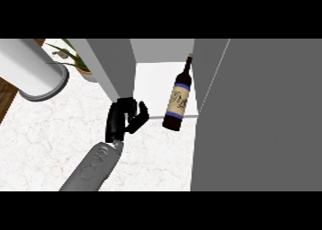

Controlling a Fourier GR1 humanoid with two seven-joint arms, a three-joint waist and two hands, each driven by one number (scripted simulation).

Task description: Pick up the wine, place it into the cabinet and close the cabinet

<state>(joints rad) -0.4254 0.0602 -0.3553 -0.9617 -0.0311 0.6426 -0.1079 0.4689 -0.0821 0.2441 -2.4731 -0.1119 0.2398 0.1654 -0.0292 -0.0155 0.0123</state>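
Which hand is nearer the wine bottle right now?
Left. The left hand is just to the left of the wine bottle, apart from it, by the cabinet door. The right hand shows nowhere in the head view, so its distance can't be judged.

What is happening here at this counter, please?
A humanoid robot is putting a wine bottle into a cabinet. The bottle is at the white cabinet floor, its base sticking out past the front edge, and no hand holds it. The left hand is just left of the bottle, apart from it, fingers relaxed, close to the cabinet's left wall. A big grey panel, probably the open door, fills the right side, so the cabinet is not closed yet. The right hand is out of view.
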